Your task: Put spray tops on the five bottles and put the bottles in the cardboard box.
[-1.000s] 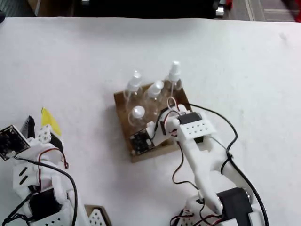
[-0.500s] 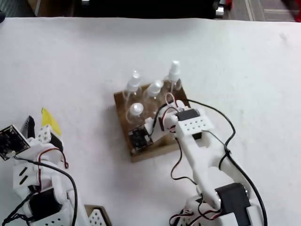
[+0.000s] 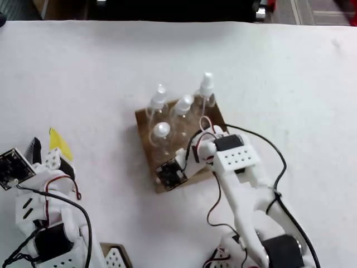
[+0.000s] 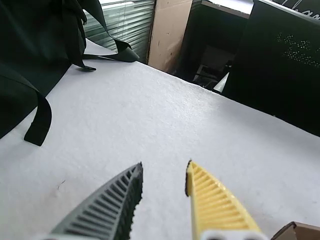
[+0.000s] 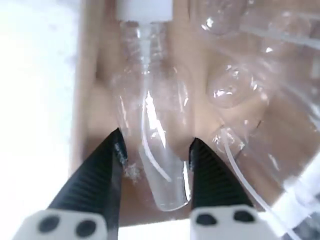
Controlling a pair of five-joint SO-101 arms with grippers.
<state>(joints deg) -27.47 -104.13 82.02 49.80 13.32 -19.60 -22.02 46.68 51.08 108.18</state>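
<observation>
Since the nearest bottle (image 5: 159, 95) is thin clear plastic and looking empty, you're dealing with something very light, slick and squashy. I'm judging that a soft pinch on the body just under the white spray top (image 5: 145, 7) is going to hold best; squeezing hard is risking a dent or a pop-out.

Your right gripper (image 5: 155, 150) is sitting over the cardboard box (image 3: 143, 127), jaws standing apart on either side of that bottle's lower body, not visibly squeezing it. The bottle is resting inside the box, toward its left side in the high view. It's see-through with a rounded base, a thin dip tube (image 5: 154, 150) running down the middle, and its top fitted.

3 more capped bottles (image 3: 183, 105) are standing close together along the box's far side, so 4 white tops are showing from above.

Your left gripper (image 4: 163, 175) is hovering over the bare white table (image 3: 83, 67), well apart from the box, grey and yellow fingers (image 4: 215, 200) slightly parted and holding nothing.

I'm guessing you're nearing the end.
</observation>
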